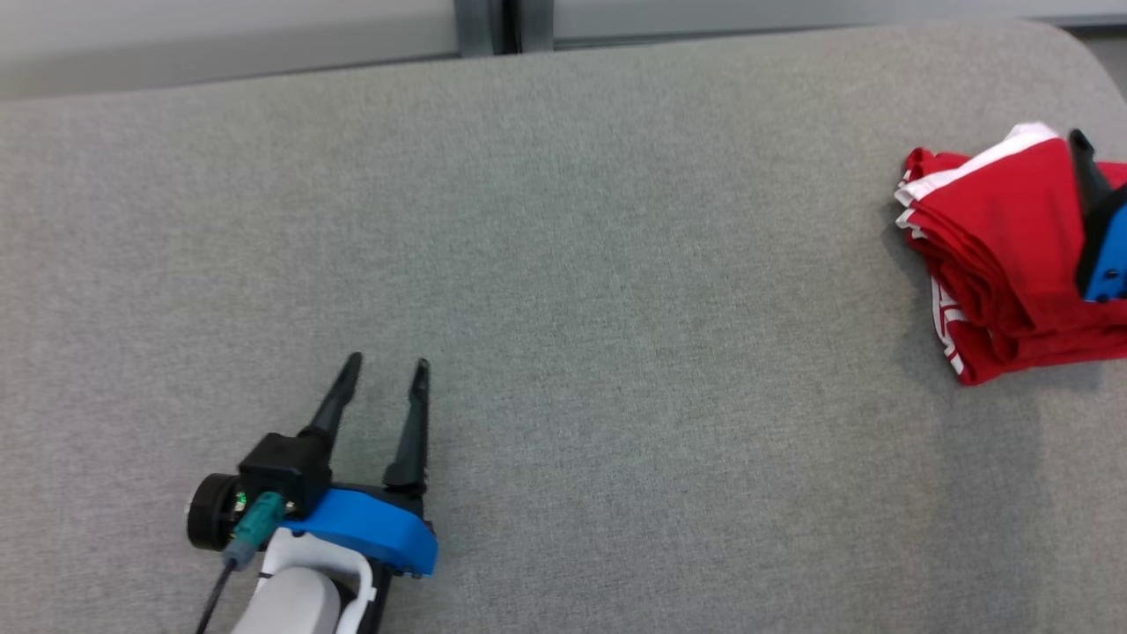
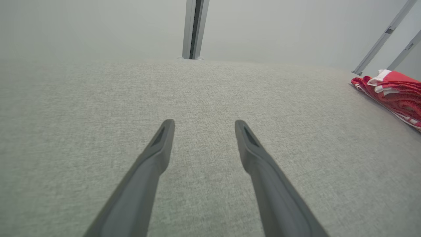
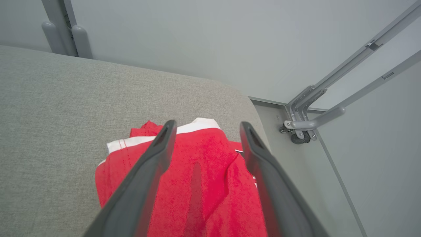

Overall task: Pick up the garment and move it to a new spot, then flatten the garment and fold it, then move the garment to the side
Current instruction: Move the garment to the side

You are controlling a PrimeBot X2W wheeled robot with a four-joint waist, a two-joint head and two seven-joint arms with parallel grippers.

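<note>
I count one folded red garment (image 1: 995, 255) with white trim, lying at the far right corner of the grey bench (image 1: 563, 264). My right claw (image 3: 207, 124) hangs over it, two fingers spread wide, gripping nothing. My left claw (image 1: 387, 364) is well apart, equally wide open and empty

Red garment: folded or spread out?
Folded. The garment lies as a compact stack, layered red-and-white edges showing along its left side in the head view.
</note>
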